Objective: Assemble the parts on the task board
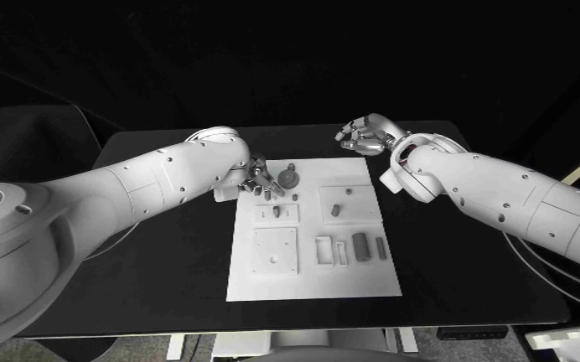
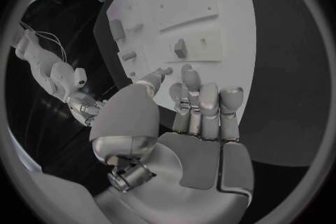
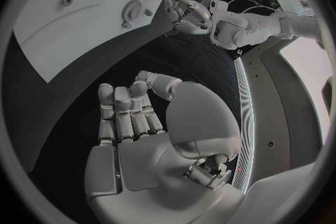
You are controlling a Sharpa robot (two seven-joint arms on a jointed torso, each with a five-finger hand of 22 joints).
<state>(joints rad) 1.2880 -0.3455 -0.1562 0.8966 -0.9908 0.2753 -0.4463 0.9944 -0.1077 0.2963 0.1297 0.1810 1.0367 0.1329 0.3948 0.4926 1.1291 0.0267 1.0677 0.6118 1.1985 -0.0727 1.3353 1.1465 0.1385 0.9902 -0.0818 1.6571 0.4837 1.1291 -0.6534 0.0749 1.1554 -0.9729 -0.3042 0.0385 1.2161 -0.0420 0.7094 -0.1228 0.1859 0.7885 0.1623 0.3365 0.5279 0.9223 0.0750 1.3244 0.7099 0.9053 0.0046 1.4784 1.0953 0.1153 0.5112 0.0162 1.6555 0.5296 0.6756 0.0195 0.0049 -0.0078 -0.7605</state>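
The flat white rectangular task board [image 1: 312, 274] is lying at the centre of the matte black table [image 1: 157, 278], long axis running from 12 to 6 o'clock in the head view, with its small grey parts spread over it. Largest of these is the round grey disc part [image 1: 292, 178], sitting near the board's 11 o'clock corner; a short grey peg [image 1: 276, 210] is standing just below it, and two dark grey oblong blocks [image 1: 360, 246] are lying toward 4 o'clock of the board's centre. The left hand [image 1: 254, 176] is hovering over the board's 10 to 11 o'clock edge, just beside the disc at its 9 o'clock side; its fingers [image 2: 209, 98] are lying close together and bent, thumb apart, and are holding nothing. The right hand [image 1: 366, 136] is hanging off the board beyond its 1 o'clock corner, well apart from every part, fingers [image 3: 129, 109] curling loosely over an empty palm. Judgement: the step in hand is the left hand's approach to a part at the board's far-left corner, probably the disc. To do it well, the hand should be opening thumb against fingers before descending, coming straight down so the disc sits between them, and avoiding nudging the peg nearby. Whether fingertips are touching the board now, I cannot tell.
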